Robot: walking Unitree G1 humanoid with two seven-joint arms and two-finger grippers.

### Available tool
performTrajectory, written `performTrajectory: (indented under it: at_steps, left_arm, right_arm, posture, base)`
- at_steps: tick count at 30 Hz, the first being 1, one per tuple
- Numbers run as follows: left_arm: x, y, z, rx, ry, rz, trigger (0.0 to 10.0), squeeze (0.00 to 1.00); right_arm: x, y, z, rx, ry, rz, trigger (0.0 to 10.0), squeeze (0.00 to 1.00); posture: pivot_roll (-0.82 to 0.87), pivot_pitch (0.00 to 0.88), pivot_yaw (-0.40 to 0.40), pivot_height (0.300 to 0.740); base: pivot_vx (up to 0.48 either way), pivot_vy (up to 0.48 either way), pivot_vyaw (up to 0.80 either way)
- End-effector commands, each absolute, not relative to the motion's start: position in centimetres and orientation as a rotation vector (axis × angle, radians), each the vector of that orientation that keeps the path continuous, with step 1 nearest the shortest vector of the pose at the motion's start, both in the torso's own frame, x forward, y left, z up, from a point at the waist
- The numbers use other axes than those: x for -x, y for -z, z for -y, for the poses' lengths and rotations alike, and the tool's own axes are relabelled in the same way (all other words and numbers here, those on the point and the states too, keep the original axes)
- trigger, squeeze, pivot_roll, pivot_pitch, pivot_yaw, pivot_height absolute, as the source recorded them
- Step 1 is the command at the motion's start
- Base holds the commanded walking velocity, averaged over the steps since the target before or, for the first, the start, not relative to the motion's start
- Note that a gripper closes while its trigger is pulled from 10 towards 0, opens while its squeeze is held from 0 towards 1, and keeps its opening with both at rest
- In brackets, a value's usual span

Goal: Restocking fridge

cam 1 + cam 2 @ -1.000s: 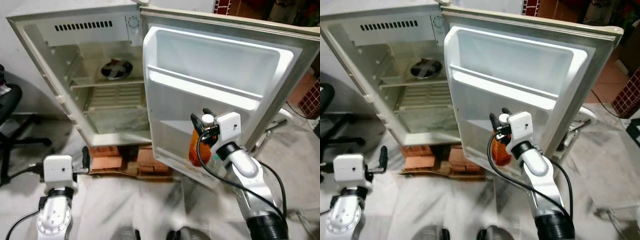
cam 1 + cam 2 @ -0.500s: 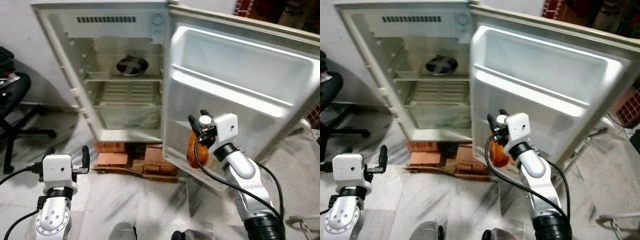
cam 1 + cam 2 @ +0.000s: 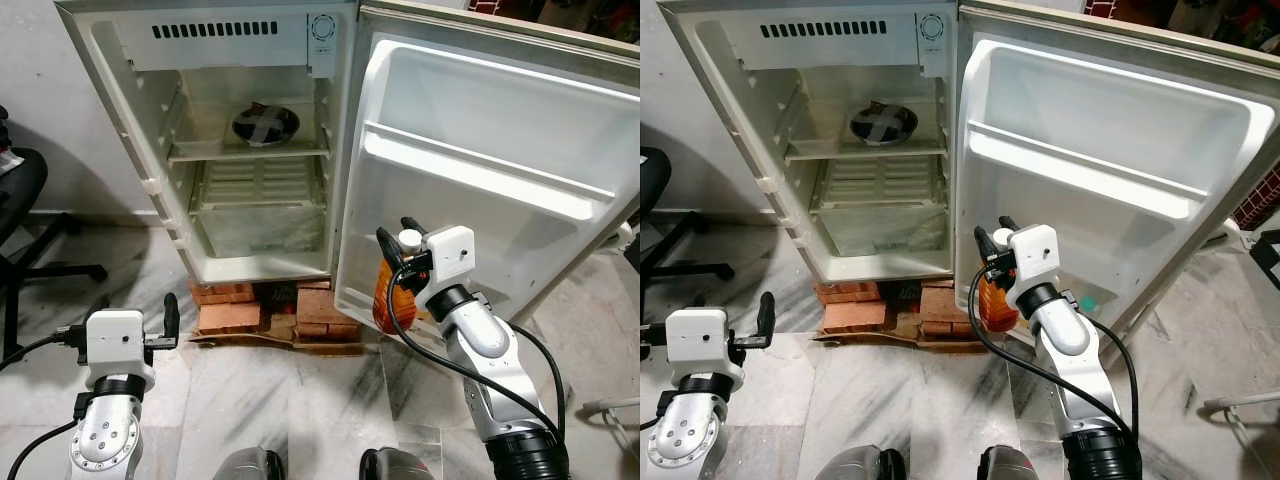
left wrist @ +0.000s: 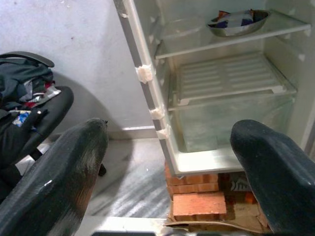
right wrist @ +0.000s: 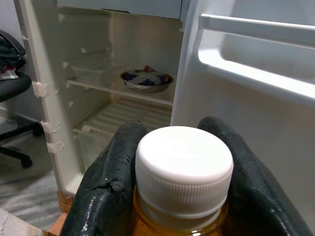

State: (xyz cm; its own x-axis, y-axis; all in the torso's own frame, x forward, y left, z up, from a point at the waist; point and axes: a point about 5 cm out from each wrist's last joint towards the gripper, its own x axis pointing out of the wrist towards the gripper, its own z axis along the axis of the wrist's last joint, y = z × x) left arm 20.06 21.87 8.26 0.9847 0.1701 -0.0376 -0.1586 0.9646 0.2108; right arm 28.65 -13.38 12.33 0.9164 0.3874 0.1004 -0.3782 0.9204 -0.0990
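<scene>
Right gripper point(image 3: 398, 243) is clamping an orange bottle point(image 3: 388, 296) by its white-capped neck, holding it upright before the open fridge door point(image 3: 480, 150). Left gripper point(image 4: 167, 162) is hanging low, fingers spread, facing the fridge point(image 3: 240, 150) and its shelved bowl point(image 3: 265, 124).

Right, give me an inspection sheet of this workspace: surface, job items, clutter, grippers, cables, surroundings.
Surface: marble floor, pale with grey veins.
Job items: fridge open, door swung wide; bowl on the upper shelf; orange bottle with white cap held near the door's lower part.
Clutter: bricks and cardboard under the fridge.
Grippers: right gripper shut on the bottle's neck; left gripper open, holding nothing, low at the robot's left.
Cables: black cable looped along the right arm.
Surroundings: office chair at left, grey wall behind.
</scene>
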Motion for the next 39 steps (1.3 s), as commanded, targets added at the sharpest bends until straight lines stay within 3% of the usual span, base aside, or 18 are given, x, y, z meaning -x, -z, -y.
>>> performTrajectory:
  at_steps: [1, 8, 17, 26, 39]
  left_arm:
    - [-19.9, -8.6, -21.8, -0.209, -0.153, -0.042, 10.0, 0.00]
    - [-19.5, -8.5, -21.6, -0.200, -0.137, -0.045, 10.0, 0.00]
    - [-18.8, -8.4, -21.1, -0.189, -0.126, -0.053, 10.0, 0.00]
    - [-18.7, -8.2, -21.1, -0.189, -0.125, -0.062, 10.0, 0.00]
    - [-18.4, -8.0, -21.0, -0.180, -0.137, -0.082, 10.0, 0.00]
  right_arm:
    - [-28.8, -12.9, 13.7, 0.071, -0.371, 0.138, 10.0, 0.00]
    - [-28.1, -12.3, 14.5, 0.073, -0.347, 0.116, 10.0, 0.00]
    - [-26.8, -11.5, 13.7, 0.080, -0.371, 0.096, 10.0, 0.00]
    - [-27.1, -11.6, 13.9, 0.086, -0.375, 0.093, 10.0, 0.00]
    - [-26.3, -11.3, 13.0, 0.034, -0.477, 0.064, 10.0, 0.00]
  posture:
    - [0.01, 0.099, -0.005, 0.740]
    - [0.01, 0.095, -0.005, 0.740]
    - [0.01, 0.096, -0.007, 0.740]
    - [0.01, 0.095, -0.008, 0.740]
    - [0.01, 0.101, -0.009, 0.740]
  base:
    - [0.000, 0.000, 0.00]
    - [0.366, 0.000, -0.22]
    - [0.415, 0.000, 0.00]
    - [0.400, 0.000, 0.00]
    - [0.000, 0.000, 0.00]
